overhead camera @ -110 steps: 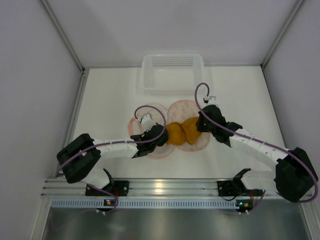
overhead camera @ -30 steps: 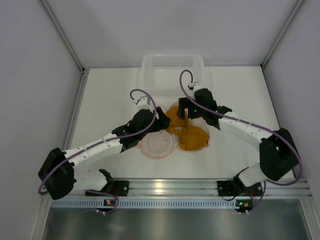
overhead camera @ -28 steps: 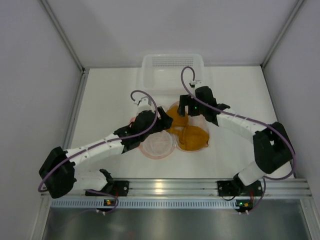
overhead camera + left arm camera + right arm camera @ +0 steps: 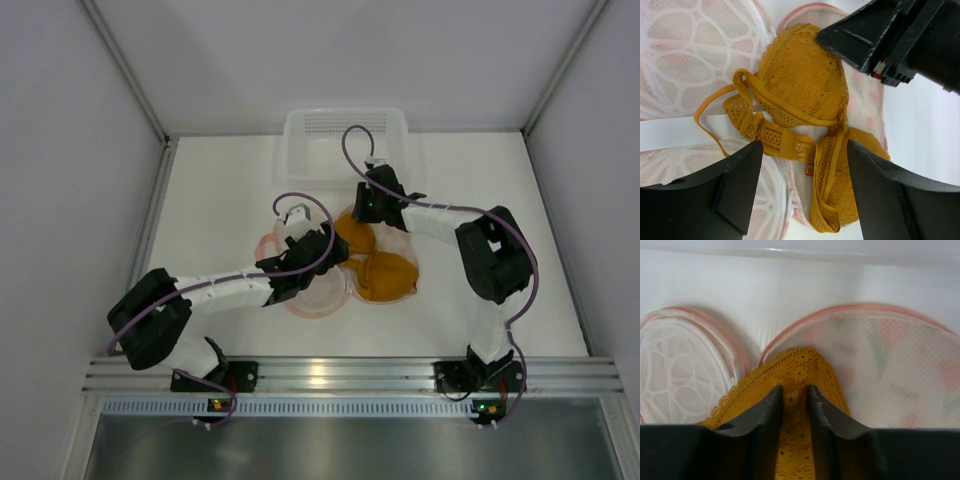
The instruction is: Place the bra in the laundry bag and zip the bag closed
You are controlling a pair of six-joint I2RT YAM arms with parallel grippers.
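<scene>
The white-and-black left arm [image 4: 220,290] lies low, its forearm stretched out to the right and away from its base, a purple cable looping above the wrist. Its black two-finger left gripper [image 4: 804,145] points to the right and slightly down with the jaws spread wide, gripping nothing. The right arm [image 4: 440,215] rises from its base to a sharply bent black elbow, and from there the forearm runs left to the wrist. The black right gripper [image 4: 795,390] has its jaws drawn close together, only a thin slit between them, pinching the edge of a mustard-orange lace bra [image 4: 805,365]. The two grippers sit near each other, not touching.
</scene>
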